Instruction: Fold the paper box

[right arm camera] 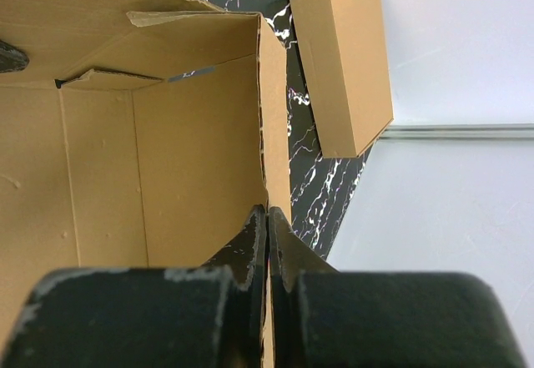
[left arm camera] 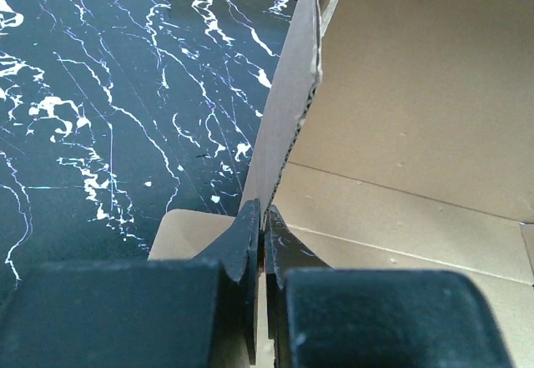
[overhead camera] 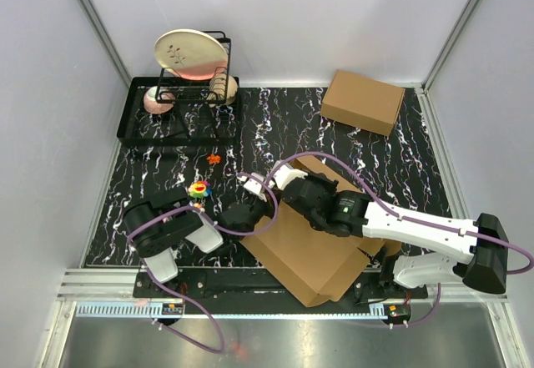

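The paper box is a brown cardboard sheet lying near the table's front edge, partly folded with its side walls raised. In the left wrist view my left gripper is shut on the edge of one upright wall, with the box floor to its right. From above, the left gripper sits at the box's left side. My right gripper is shut on another standing wall, beside the box's inside. In the top view the right gripper is over the box's far corner.
A second brown box, fully made up, stands at the back right and shows in the right wrist view. A black dish rack with a plate fills the back left. A small colourful toy lies by the left arm.
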You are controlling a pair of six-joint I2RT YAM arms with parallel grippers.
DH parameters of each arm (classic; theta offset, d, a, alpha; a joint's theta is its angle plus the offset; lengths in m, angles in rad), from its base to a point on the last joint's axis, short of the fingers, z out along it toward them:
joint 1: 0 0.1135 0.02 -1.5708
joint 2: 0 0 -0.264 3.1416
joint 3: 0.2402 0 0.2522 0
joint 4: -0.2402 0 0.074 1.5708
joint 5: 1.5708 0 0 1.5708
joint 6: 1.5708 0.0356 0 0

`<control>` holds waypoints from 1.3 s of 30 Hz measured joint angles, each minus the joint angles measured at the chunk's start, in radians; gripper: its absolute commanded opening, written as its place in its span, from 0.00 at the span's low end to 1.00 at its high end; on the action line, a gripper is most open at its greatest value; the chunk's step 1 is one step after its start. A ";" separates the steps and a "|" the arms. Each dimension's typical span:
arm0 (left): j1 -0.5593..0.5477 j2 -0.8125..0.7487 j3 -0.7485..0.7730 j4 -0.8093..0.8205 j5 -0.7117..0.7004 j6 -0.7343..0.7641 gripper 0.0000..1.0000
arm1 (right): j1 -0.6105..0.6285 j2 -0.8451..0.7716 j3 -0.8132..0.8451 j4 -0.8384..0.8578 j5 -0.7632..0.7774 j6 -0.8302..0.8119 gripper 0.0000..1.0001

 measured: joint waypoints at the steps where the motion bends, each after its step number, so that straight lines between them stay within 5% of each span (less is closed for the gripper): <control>1: -0.001 0.000 0.000 0.000 -0.003 0.000 0.00 | 0.000 0.000 0.000 -0.002 0.000 0.003 0.05; 12: -0.011 0.000 0.000 0.000 -0.021 0.004 0.00 | 0.006 -0.015 -0.010 -0.010 -0.021 0.073 0.25; 23: -0.016 0.000 0.000 0.000 -0.027 0.012 0.00 | 0.013 -0.060 -0.058 -0.003 -0.058 0.145 0.25; 30: -0.040 0.000 0.006 -0.005 -0.029 0.060 0.01 | 0.013 -0.054 -0.063 0.002 -0.055 0.160 0.15; 34: -0.072 0.000 0.020 -0.022 -0.047 0.118 0.09 | 0.013 -0.047 -0.063 -0.001 -0.051 0.164 0.12; 39: -0.114 0.011 0.049 -0.036 -0.061 0.175 0.33 | 0.013 -0.046 -0.062 -0.004 -0.049 0.166 0.08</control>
